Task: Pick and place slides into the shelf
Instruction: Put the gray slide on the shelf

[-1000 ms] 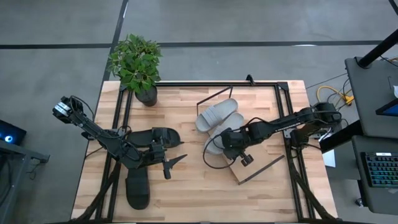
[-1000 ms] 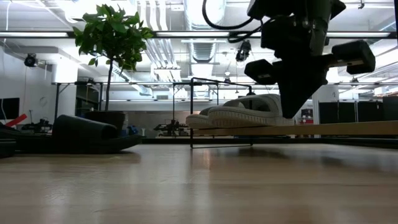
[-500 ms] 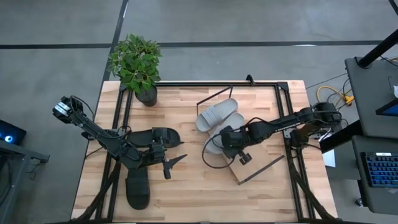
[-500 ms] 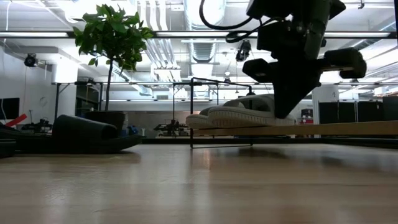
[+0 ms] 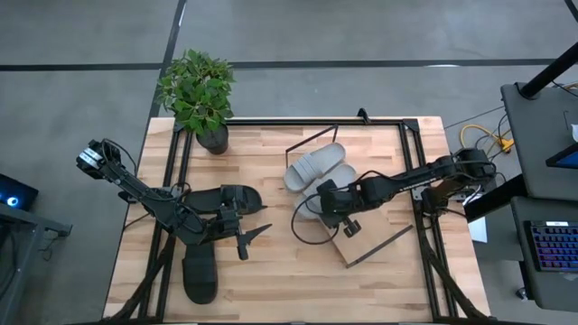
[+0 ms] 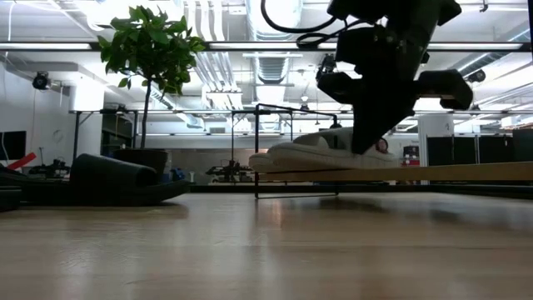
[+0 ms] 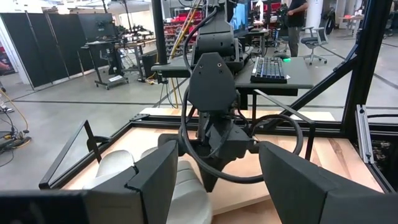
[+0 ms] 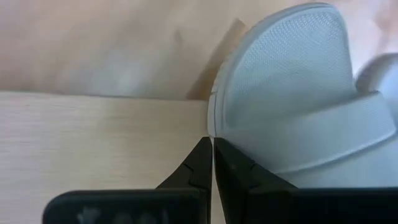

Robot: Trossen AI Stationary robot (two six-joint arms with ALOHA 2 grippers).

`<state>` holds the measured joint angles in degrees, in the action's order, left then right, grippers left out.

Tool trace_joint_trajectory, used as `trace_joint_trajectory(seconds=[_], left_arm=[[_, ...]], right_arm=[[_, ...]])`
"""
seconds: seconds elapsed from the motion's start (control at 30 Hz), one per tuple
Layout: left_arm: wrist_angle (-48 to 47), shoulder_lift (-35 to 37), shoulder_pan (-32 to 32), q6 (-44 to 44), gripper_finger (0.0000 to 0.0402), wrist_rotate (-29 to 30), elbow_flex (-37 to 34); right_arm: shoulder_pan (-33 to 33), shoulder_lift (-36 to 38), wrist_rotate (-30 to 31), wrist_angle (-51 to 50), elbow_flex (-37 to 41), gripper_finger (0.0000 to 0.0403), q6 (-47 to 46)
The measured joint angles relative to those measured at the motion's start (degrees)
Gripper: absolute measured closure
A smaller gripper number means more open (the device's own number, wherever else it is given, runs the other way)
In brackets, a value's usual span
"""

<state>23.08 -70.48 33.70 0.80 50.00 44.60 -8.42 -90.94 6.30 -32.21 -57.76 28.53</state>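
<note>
Two light grey slides lie side by side on the slanted plywood shelf (image 5: 372, 242), one farther (image 5: 316, 164) and one nearer (image 5: 310, 211); in the low view they (image 6: 304, 153) rest sole-down on the board (image 6: 450, 172). My right gripper (image 5: 325, 206) (image 8: 213, 152) is shut, its tips at the nearer grey slide's side, by the strap. One black slide (image 5: 233, 197) lies by my left arm, the other (image 5: 200, 273) near the table's near edge. My left gripper (image 5: 249, 236) (image 7: 214, 186) is open above the table and touches nothing. My right gripper's shut fingertips (image 8: 208, 149) meet the rim of the nearer grey slide's sole (image 8: 212, 124) at its side, by the strap. The fingers come slanting down from the table's right. That slide lies flat on the plywood board, strap upward.
A potted plant (image 5: 199, 90) stands at the table's far left corner. Black frame rods (image 5: 307, 143) rise around the shelf's far side, and metal rails (image 5: 176, 171) run along the tabletop's left and right sides. Bare wood lies between the two arms.
My right gripper has moved a little toward the table's left, staying shut, and now stands against the nearer grey slide's side, by the strap. My left arm and the black slides have kept still.
</note>
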Motion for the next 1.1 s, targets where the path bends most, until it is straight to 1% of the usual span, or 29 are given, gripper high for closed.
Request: trace_joint_trajectory(seconds=[0.43, 0.77, 0.9, 1.0, 1.1], left_arm=[[0.0, 0.0, 0.0, 0.0, 0.0191, 0.0, 0.0], [0.0, 0.0, 0.0, 0.0, 0.0191, 0.0, 0.0], [0.0, 0.0, 0.0, 0.0, 0.0191, 0.0, 0.0], [0.0, 0.0, 0.0, 0.0, 0.0191, 0.0, 0.0], [0.0, 0.0, 0.0, 0.0, 0.0191, 0.0, 0.0]], right_arm=[[1.3, 0.0, 0.2, 4.2, 0.0, 0.0394, 1.1], [2.0, 0.0, 1.2, 4.2, 0.0, 0.0394, 1.5], [1.9, 0.0, 1.2, 4.1, 0.0, 0.0394, -0.4], [1.7, 0.1, -0.2, 4.0, 0.0, 0.0394, -0.7], [1.2, 0.1, -4.1, 4.1, 0.0, 0.0394, -0.2]])
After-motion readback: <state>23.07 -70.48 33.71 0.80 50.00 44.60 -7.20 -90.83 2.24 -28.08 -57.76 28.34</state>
